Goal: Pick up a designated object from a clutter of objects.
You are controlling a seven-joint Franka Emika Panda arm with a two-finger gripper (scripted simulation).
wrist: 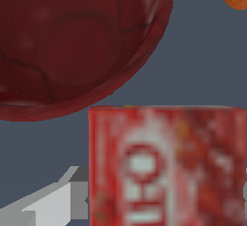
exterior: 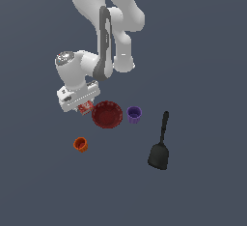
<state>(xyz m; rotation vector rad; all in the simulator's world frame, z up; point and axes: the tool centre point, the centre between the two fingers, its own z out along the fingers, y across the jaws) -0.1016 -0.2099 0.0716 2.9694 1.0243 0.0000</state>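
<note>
Grey surface (exterior: pixel 202 75) carries scattered kitchenware.
Red bowl (exterior: pixel 107 114), purple cup (exterior: pixel 134 114), orange cup (exterior: pixel 80 144) look empty; jaws' state around red box (wrist: pixel 166 167) unclear.

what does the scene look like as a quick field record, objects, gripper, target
target: small red box, white lettering, under the gripper
gripper state: low over the box, open or shut cannot be told
bowl: dark-red bowl, right beside the box, contact unclear
purple cup: exterior view's right of the bowl, apart from it
orange cup: alone, nearer the camera
spatula: black, flat on the surface, far exterior right
</note>
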